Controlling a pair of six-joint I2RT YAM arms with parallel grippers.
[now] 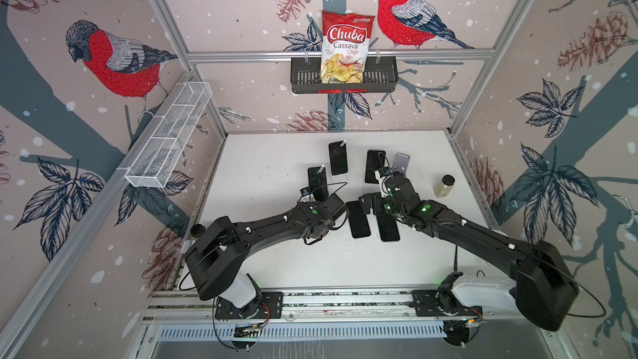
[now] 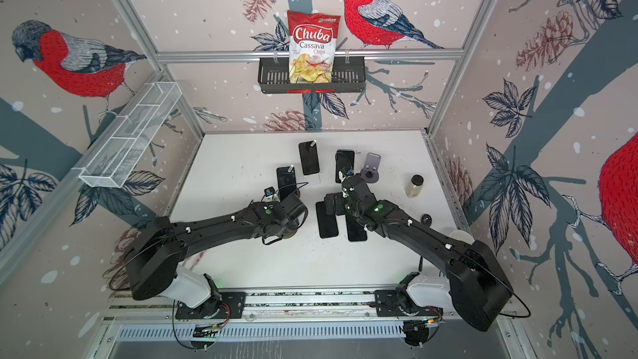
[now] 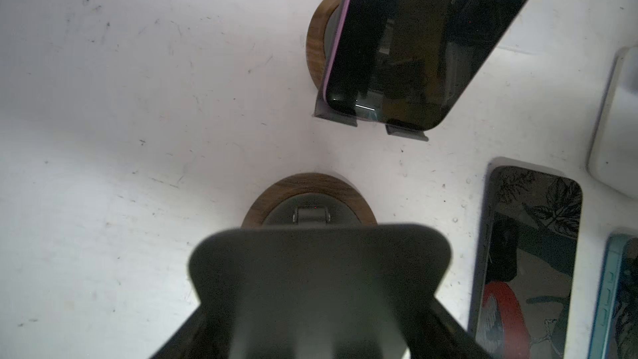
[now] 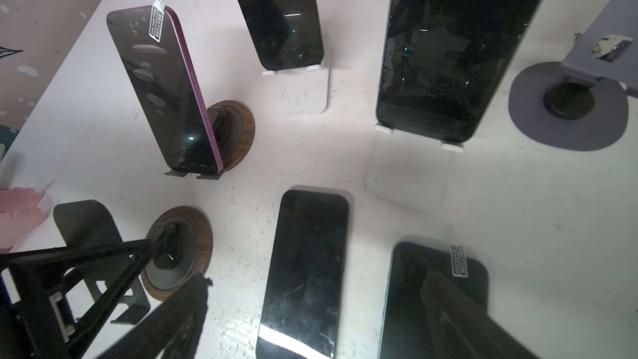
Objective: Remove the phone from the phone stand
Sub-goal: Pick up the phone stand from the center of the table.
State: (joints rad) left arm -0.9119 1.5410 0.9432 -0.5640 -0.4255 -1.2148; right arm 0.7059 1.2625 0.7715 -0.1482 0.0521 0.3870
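The phone (image 4: 162,91), purple at the edge, is seen leaning upright in its wood-based stand (image 4: 238,132) near the middle of the table (image 1: 276,264). Just beside it, the left gripper (image 4: 86,271) is set at an empty stand (image 4: 176,246); its jaws are partly open. The right gripper (image 1: 368,203) is spread wide, nothing held, above a flat phone (image 1: 359,224). The white tabletop is scuffed. Bird-patterned walls (image 1: 241,5) are hung with a black basket (image 1: 383,81) holding a bag of chips (image 1: 345,46).

Propped phones (image 1: 337,157) crowd table (image 1: 255,174) rear-centre, flat phones (image 1: 359,219) mid, jar (image 1: 444,186) right, front strip & rear left free.
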